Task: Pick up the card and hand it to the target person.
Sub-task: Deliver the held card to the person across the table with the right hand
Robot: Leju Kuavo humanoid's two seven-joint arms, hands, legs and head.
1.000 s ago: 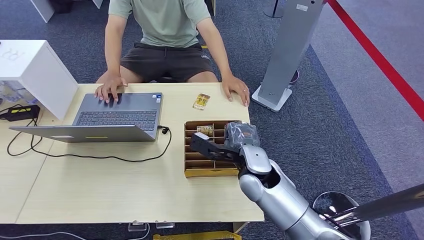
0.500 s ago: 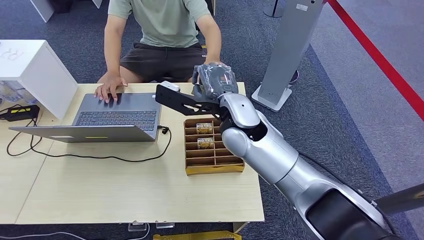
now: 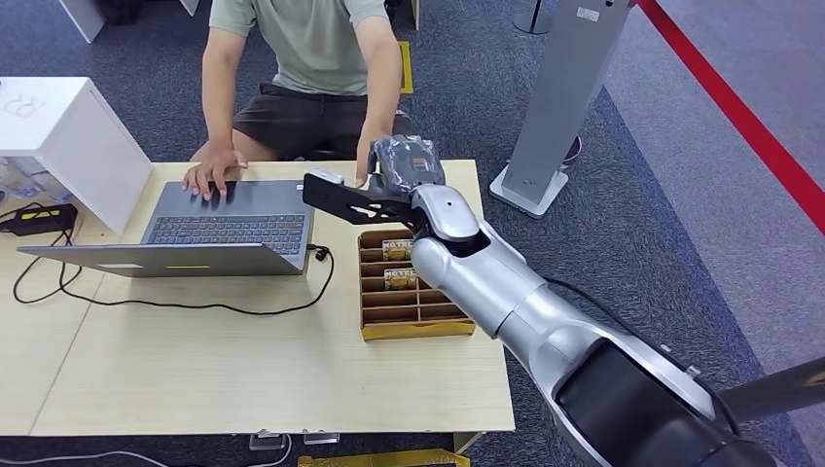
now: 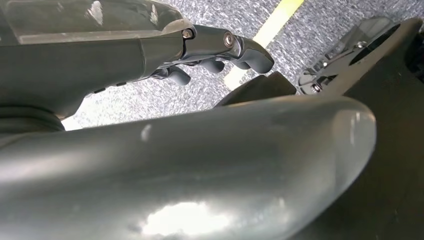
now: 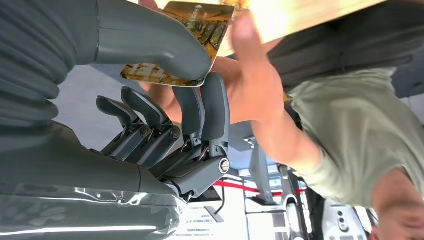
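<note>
Since half a second ago, the seated person in a green shirt has brought a hand up to the robot's right hand, raised over the far edge of the pale wooden worktop. Its thumb and dark fingers pinch a small yellow-brown printed card, which the person's hand touches. A brown cardboard divider tray lies just beneath the silver arm. The left hand hangs with fingers curled, holding nothing.

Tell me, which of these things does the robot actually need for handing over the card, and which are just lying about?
Part of the job:
card, pinched in the right hand
person's hand reaching for it
card box

Just lying about:
laptop
black cable
white box
grey stand
</note>
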